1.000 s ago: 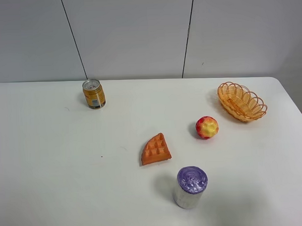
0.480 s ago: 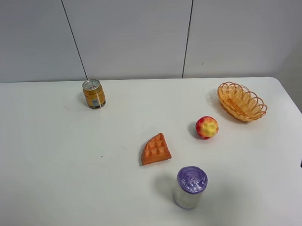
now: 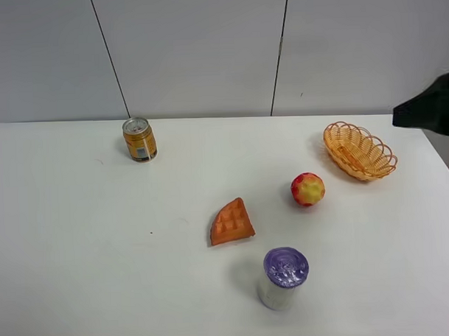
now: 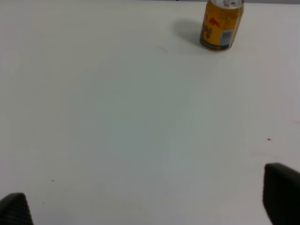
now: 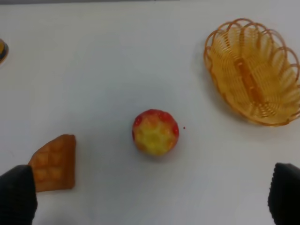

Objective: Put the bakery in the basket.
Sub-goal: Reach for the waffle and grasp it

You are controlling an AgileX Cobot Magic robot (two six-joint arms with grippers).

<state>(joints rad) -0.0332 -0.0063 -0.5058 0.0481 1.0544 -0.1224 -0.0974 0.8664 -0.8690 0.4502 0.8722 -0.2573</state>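
The bakery, an orange-brown waffle wedge (image 3: 231, 222), lies flat near the table's middle. It also shows in the right wrist view (image 5: 52, 163). The orange wicker basket (image 3: 359, 150) stands empty at the back right, and the right wrist view (image 5: 253, 70) shows it too. My right gripper (image 5: 151, 201) is open and empty, held high above the table. A dark part of my right arm (image 3: 429, 105) shows at the right edge, above the basket. My left gripper (image 4: 147, 206) is open and empty over bare table.
A red-yellow round fruit (image 3: 307, 189) sits between the waffle and the basket, and shows in the right wrist view (image 5: 155, 131). A can with a purple lid (image 3: 284, 276) stands in front of the waffle. An orange drink can (image 3: 139, 139) stands at the back left, seen by the left wrist (image 4: 221, 23).
My right arm has come into the exterior view at the right edge and risen from the lower right to above the basket. The objects have not moved.
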